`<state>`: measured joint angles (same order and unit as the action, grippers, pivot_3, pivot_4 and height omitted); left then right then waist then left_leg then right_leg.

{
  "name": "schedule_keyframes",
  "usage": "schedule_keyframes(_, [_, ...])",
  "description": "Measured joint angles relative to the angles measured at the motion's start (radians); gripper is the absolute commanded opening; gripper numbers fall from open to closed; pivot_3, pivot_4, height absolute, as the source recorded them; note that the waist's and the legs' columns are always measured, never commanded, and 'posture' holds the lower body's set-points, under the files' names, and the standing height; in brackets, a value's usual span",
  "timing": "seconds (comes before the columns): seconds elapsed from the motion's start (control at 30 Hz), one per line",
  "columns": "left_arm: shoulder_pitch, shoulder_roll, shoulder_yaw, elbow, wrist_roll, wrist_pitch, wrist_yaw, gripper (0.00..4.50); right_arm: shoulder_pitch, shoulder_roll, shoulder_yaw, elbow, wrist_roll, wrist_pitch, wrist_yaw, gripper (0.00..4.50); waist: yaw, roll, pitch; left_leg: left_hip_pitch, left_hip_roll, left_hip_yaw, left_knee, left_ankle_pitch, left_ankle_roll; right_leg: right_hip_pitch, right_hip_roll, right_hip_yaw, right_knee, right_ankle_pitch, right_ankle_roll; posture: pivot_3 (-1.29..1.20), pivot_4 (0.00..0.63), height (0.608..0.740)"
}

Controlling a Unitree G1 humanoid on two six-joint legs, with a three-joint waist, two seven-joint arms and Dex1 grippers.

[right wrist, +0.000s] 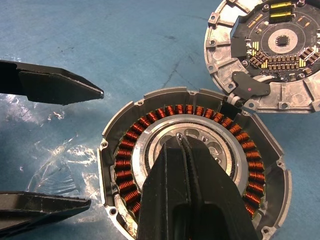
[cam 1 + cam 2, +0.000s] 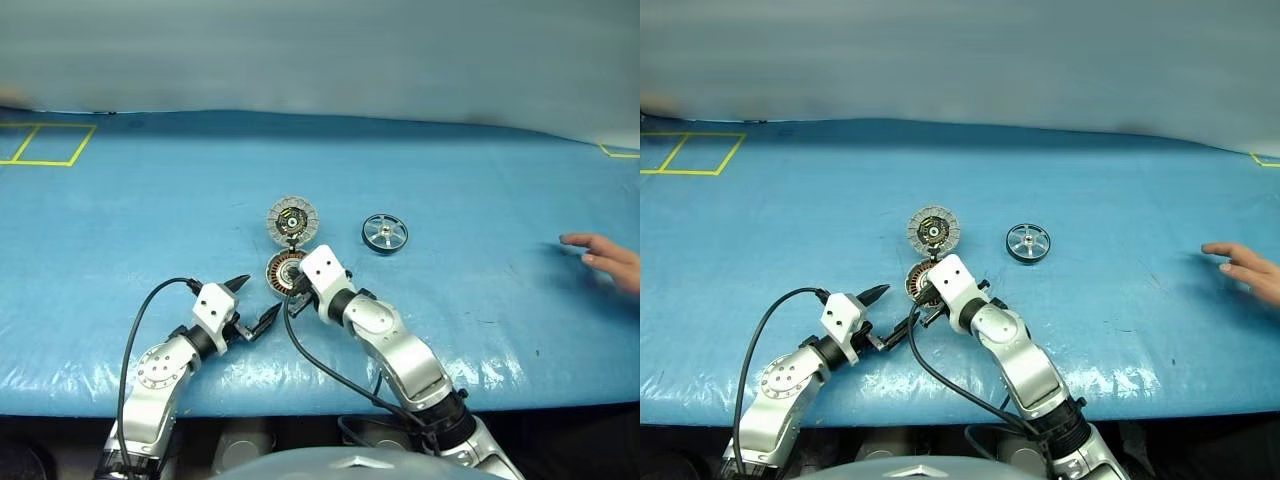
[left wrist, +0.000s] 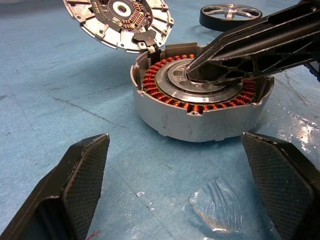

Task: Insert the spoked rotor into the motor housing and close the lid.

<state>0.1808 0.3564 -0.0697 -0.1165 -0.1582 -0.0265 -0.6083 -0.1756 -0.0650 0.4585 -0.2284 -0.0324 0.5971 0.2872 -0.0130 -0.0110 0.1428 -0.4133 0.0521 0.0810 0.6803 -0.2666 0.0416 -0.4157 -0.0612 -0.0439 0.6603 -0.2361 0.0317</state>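
Head views: the motor housing (image 2: 286, 271) is seen on the blue surface (image 2: 150, 210), lid (image 2: 292, 219) swung open and leaning back just behind it, joined at the hinge, ribbed inner face up. The spoked rotor (image 2: 385, 233) lies flat on the surface to the right of the lid, apart from housing and lid. The right pincer (image 2: 292, 285) is reached in over the housing from the near right, its tips over the housing. The left pincer (image 2: 252, 305) is held just to the near left of the housing, fingers spread apart, nothing between them. A person's hand (image 2: 612, 260) is rested on the surface at the far right edge, well apart from the parts.

Left wrist view: the left fingers (image 3: 75, 190) are seen wide apart with the housing beyond them, untouched. The right pincer is shown with jaws pressed together, tip down on the silver centre inside the ring of copper windings (image 3: 165, 95). Nothing is gripped. Lid and rotor are visible behind.

Right wrist view: the right fingers (image 1: 170, 195) are closed against each other, tip over the silver hub of the housing; copper windings are visible all round. The open lid is seen beside the housing, circuit board (image 1: 280, 45) on its inner face. The left pincer's two fingers are seen spread beside the housing, not touching it
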Motion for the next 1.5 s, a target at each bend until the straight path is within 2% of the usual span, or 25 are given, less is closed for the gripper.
schedule_keyframes(0.37, [0.004,0.000,0.002,0.001,0.000,-0.001,0.000,4.50,-0.008,0.010,-0.035,0.020,-0.002,-0.021,-0.025,0.05,0.000,0.000,0.000,0.000,0.000,0.000,0.000,0.000,0.000,0.000,0.000,0.000,0.000,0.000,0.000,0.00,0.150,0.740])
schedule_keyframes(0.8, [0.004,0.000,0.002,0.001,0.000,-0.001,-0.002,4.50,0.015,-0.006,-0.034,-0.033,0.008,-0.007,-0.001,0.05,0.000,0.000,0.000,0.000,0.000,0.000,0.000,0.000,0.000,0.000,0.000,0.000,0.000,0.000,0.000,0.00,0.150,0.740])
schedule_keyframes(1.5, [0.012,0.002,0.003,0.001,0.000,-0.001,0.002,4.50,-0.016,0.021,-0.018,0.007,-0.012,0.028,-0.015,0.05,-0.001,0.000,0.000,0.000,0.000,0.000,0.000,0.000,0.000,-0.001,0.000,0.000,0.000,0.000,0.000,0.00,0.150,0.740])
